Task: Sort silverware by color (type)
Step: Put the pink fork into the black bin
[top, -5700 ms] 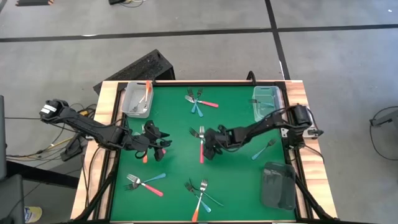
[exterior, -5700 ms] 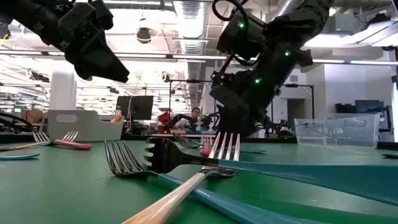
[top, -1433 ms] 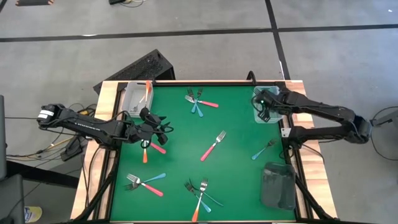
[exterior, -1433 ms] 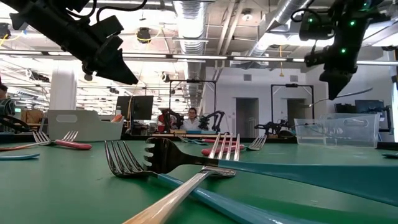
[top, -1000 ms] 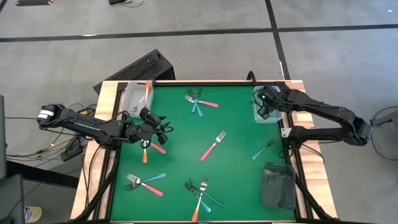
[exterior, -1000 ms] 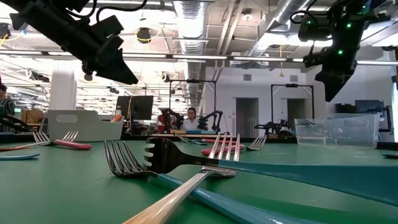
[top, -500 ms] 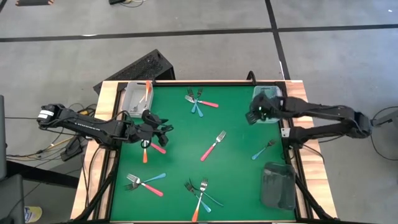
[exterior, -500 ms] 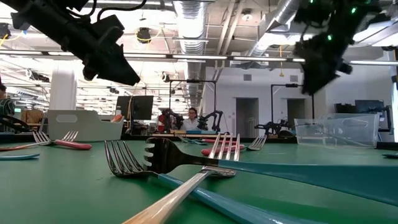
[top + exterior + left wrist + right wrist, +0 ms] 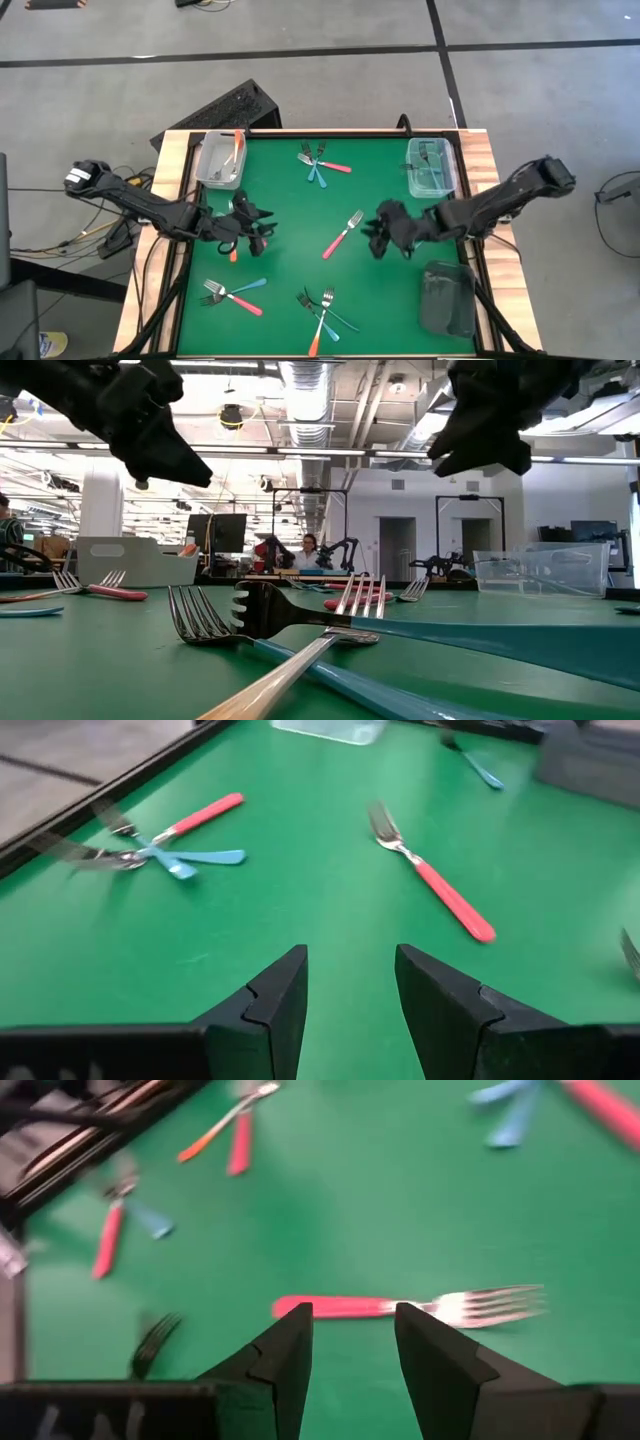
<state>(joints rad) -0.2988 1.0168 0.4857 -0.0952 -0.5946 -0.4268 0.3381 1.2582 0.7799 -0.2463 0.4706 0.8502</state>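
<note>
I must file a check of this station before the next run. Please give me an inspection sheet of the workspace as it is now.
Surface: green mat on a wood-framed table, flat, no spills seen.
Job's things: pink-red fork alone mid-mat; mixed forks scattered in small groups; some forks already in the far-left clear bin and the far-right clear bin.
Clutter: dark bin at the near right corner.
Grippers: left hand open, empty, over the left of the mat; right hand open, empty, beside the pink-red fork.
Cables: loose cables on the floor, left of the table.
Surroundings: open lab hall behind; a person far off.
</note>
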